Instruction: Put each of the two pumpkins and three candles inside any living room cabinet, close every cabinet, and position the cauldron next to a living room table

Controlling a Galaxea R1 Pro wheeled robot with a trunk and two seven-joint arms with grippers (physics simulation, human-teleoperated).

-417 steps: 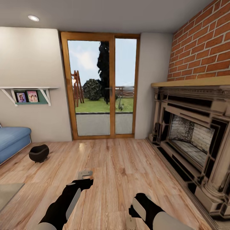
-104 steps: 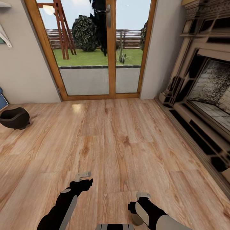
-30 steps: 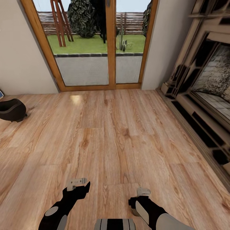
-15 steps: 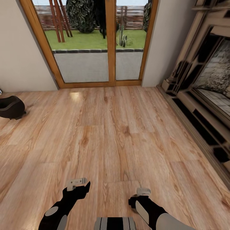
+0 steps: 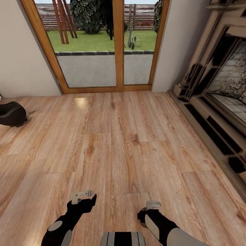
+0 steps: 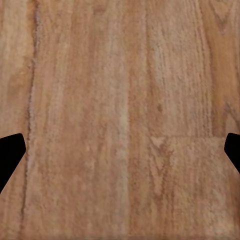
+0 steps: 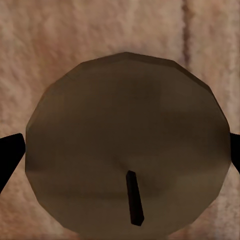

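Note:
In the right wrist view a squat brown candle (image 7: 125, 125) with a dark wick sits between my right gripper's (image 7: 120, 150) dark fingertips, which touch its sides. That gripper (image 5: 150, 207) hangs low over the wooden floor at the bottom of the head view. My left gripper (image 5: 83, 195) is beside it, open, with bare floorboards between its fingertips (image 6: 10, 152). The black cauldron (image 5: 12, 114) stands on the floor at the far left edge, well away from both arms. Pumpkins, cabinet and table are out of view.
A wood-framed glass patio door (image 5: 102, 44) fills the wall ahead. A stone fireplace (image 5: 218, 102) with a raised hearth runs along the right side. Wide wooden floor (image 5: 119, 136) lies between me and the door.
The picture has shifted slightly as the camera moved: the door and cauldron sit a little differently in view. Both arms keep their pose, and the candle stays in the right gripper.

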